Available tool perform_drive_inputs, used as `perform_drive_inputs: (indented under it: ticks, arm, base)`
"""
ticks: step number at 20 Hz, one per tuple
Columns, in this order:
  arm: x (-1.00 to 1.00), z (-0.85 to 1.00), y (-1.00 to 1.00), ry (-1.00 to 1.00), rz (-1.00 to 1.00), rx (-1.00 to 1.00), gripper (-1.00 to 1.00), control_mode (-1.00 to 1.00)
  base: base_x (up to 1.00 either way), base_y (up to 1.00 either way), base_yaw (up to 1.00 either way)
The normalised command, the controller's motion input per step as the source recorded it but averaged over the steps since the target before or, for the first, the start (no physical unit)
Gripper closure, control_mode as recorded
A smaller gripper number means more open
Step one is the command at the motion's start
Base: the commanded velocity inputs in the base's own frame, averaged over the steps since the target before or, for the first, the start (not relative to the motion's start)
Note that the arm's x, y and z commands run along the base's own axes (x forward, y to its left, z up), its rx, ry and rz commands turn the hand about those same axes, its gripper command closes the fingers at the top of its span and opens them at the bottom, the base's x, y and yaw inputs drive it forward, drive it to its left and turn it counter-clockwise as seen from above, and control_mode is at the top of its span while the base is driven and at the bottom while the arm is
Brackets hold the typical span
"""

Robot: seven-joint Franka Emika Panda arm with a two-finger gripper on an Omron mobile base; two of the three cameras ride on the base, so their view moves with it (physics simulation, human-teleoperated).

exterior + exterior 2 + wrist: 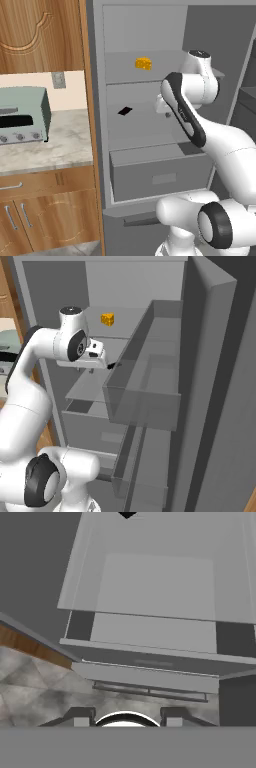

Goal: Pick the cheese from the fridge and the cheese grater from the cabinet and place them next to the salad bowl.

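Note:
The fridge (145, 30) (130, 286) stands open, with grey shelves and a grey drawer (160, 175) inside. On its upper shelf lies the cheese (143, 63) (107, 319), a small yellow-orange wedge. My gripper (111, 364) (128, 714) hovers in front of the middle shelf, below and in front of the cheese. Its fingers stand apart with nothing between them. In the hand view it looks down over the shelves (155, 587) and the drawer front. A carved brown cabinet door (40, 30) is at the upper left. The cheese grater and the salad bowl are out of view.
The open fridge door (150, 381) with its bins stands close on my right. A small black flat thing (125, 111) (126, 514) lies on the middle shelf. A pale green toaster oven (22, 115) sits on the marble counter (60, 145) to the left.

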Motion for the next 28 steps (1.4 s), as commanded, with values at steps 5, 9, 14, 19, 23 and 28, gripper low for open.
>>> perform_drive_inputs:
  ticks: [5,9,14,19,23,28]
  arm:
    - [-0.42,0.00,0.02,-0.11,0.00,0.00,-1.00,-1.00]
    - [-0.33,0.07,0.00,-0.27,0.08,-0.01,-1.00,-1.00]
    - [-0.01,0.34,0.00,-0.24,0.11,0.00,-1.00,-1.00]
    - [0.05,0.40,0.00,-0.03,0.01,0.00,-1.00,-1.00]
    - [0.06,0.34,-0.10,-0.01,0.03,0.00,-1.00,-1.00]
    - [0.07,0.27,-0.10,0.00,0.01,0.00,-1.00,-1.00]
  base:
    - [0.00,0.00,0.00]
    - [0.00,0.00,0.00]
    - [0.00,0.00,0.00]
    - [0.00,0.00,0.00]
    - [0.00,0.00,0.00]
    - [0.00,0.00,0.00]
